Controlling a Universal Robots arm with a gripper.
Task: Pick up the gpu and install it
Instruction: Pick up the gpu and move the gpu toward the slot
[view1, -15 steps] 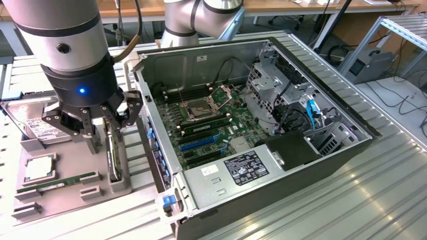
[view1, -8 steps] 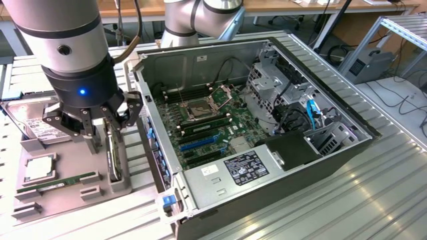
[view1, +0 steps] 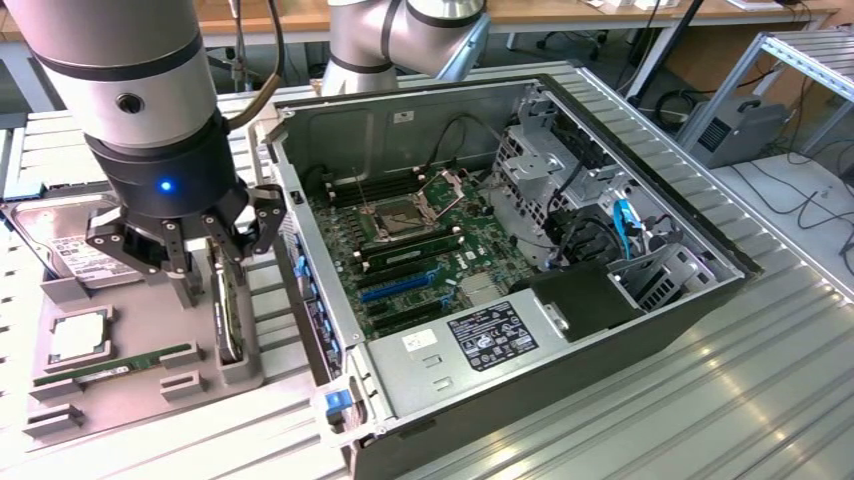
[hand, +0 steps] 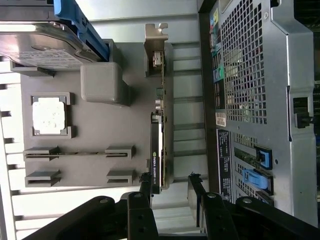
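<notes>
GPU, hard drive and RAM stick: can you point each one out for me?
gpu (hand: 156, 147), wrist view, black edge by its label.
hard drive (view1: 60, 250), exterior view, its top face.
RAM stick (view1: 118, 367), exterior view, middle of the green strip.

gpu (hand: 157, 150) is showing black with a green logo and silver bracket; tray (hand: 100, 145) is reading plain grey, RAM stick (view1: 114, 366) green, CPU (hand: 49, 115) silver, drive (view1: 67, 250) silver with a white label and blue caddy (hand: 82, 25). Case (view1: 641, 330) is showing dark grey outside and bare silver inside, with a green board (view1: 441, 245), blue slots (view1: 394, 288), a blue cable (view1: 625, 222) and a black label on the silver PSU (view1: 427, 375). Gripper (hand: 170, 182) is reading black, arm (view1: 127, 70) silver-grey with a blue light (view1: 166, 185) glowing.
</notes>
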